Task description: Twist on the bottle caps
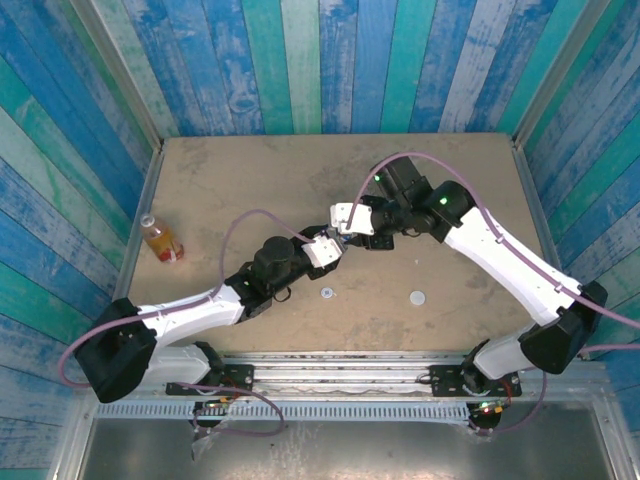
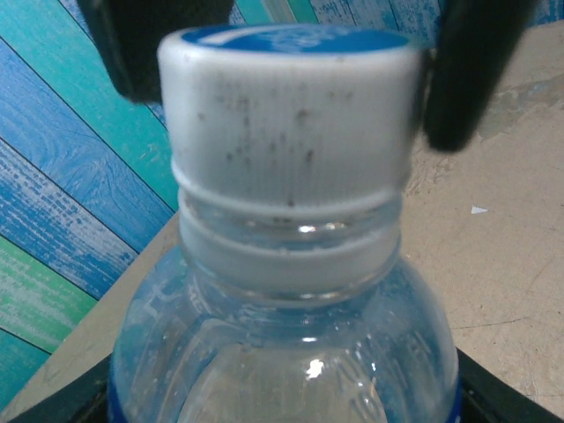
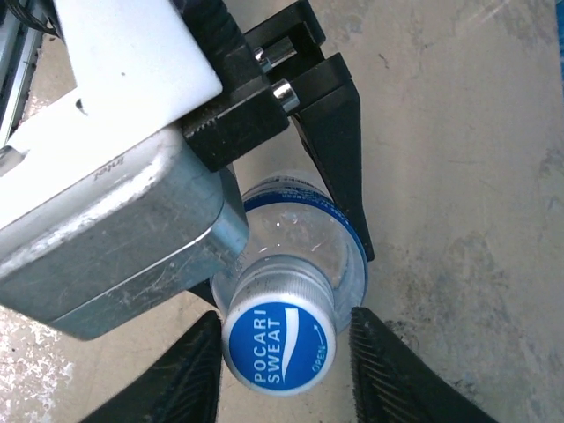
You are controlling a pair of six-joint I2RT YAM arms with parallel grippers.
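Looking down the right pincer (image 3: pixel 284 330), we find the blue-topped cap (image 3: pixel 279 346) dead between its two ribbed fingers (image 3: pixel 198 370), with its printed face turned straight back at the wrist. That is the relation that matters. The blue-labelled bottle (image 3: pixel 304 238) runs lengthwise directly away from this pincer, neck nearest and body beyond, so its long axis lies very nearly along the pincer's own line of reach. By our reading, a roll of that wrist should turn the cap squarely about the thread and not drag it sideways. The right pincer stands narrow, one finger close on each side of the cap. We cannot tell whether the pads are biting yet: from its own wrist a sliver of gap seems to show, while from the left wrist one finger looks to be against the cap's edge. The left pincer (image 2: pixel 282 405) is clamped crosswise on the bottle's body, further from the right pincer than the cap, and holds it off the table. From there the cap looks level on the neck, just above the collar. The right arm is the one placed to do the screwing, and we judge that it needs a firm squeeze first.
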